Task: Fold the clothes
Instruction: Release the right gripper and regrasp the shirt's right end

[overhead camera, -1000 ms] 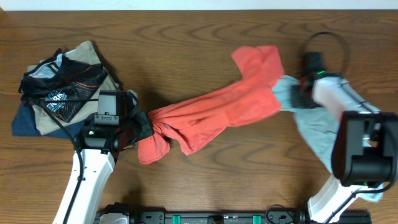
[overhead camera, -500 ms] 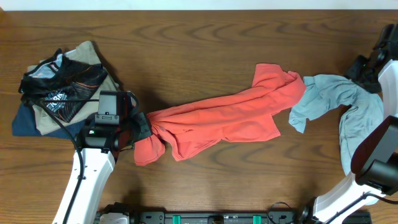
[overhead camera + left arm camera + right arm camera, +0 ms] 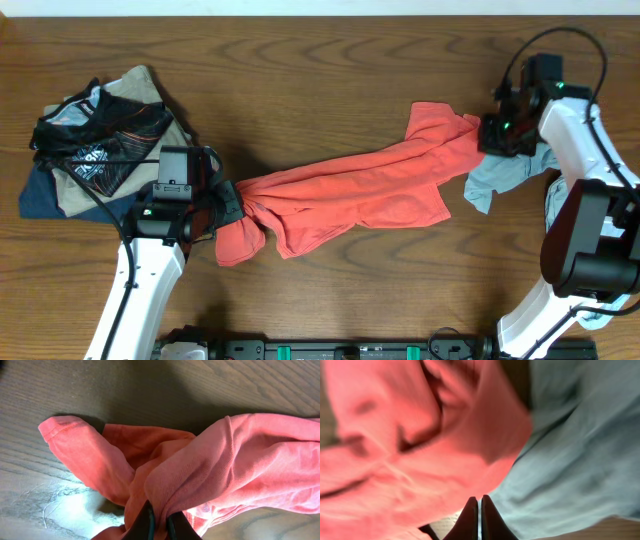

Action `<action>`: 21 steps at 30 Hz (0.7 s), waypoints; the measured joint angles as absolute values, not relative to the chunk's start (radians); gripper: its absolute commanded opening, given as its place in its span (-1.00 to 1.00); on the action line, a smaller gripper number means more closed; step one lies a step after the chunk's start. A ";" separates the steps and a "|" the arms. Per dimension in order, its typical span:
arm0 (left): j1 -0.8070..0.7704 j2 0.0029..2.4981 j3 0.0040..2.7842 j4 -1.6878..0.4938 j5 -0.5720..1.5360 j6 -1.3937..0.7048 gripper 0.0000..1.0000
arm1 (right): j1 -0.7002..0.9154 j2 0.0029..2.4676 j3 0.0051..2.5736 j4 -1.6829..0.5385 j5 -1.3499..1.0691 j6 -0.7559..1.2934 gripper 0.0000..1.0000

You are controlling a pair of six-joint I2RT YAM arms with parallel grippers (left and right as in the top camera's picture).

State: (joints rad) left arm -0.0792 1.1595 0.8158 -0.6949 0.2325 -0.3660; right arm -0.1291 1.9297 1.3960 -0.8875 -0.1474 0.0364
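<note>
The coral-red T-shirt [image 3: 370, 185] lies stretched in a crumpled band across the middle of the table. My left gripper [image 3: 232, 205] is shut on its bunched left end, and the left wrist view shows red cloth [image 3: 240, 465] pinched between the jaws of the gripper [image 3: 160, 521]. The pale grey-blue shirt [image 3: 492, 180] lies crumpled at the right, partly under my right arm. My right gripper [image 3: 497, 133] hovers where the two garments meet. In the right wrist view it [image 3: 479, 505] is shut with nothing between the fingers, red cloth [image 3: 395, 435] to its left and grey-blue cloth [image 3: 580, 450] to its right.
A heap of other garments [image 3: 100, 140], dark printed, tan and navy, sits at the far left beside my left arm. Bare wooden tabletop [image 3: 330, 70] stretches behind the red shirt, and the table's back edge runs along the top of the overhead view.
The red shirt's right end was drawn to the right and laid flatter. The right gripper swung out to the far right edge, then came back to the seam between the two shirts. The left arm stayed put.
</note>
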 measured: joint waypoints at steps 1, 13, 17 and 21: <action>-0.079 1.159 0.816 -0.696 0.233 -0.366 -0.87 | -0.130 1.930 1.359 -0.859 -0.139 0.036 -0.95; -0.079 1.159 0.816 -0.695 0.233 -0.366 -0.87 | -0.180 1.923 1.142 -0.466 -0.088 0.036 -0.98; -0.079 1.159 0.816 -0.696 0.232 -0.366 -0.87 | -0.226 1.925 1.124 -0.373 -0.047 0.036 -0.98; -0.079 1.159 0.816 -0.696 0.232 -0.366 -0.86 | -0.281 1.950 1.120 -0.274 -0.012 0.038 -0.98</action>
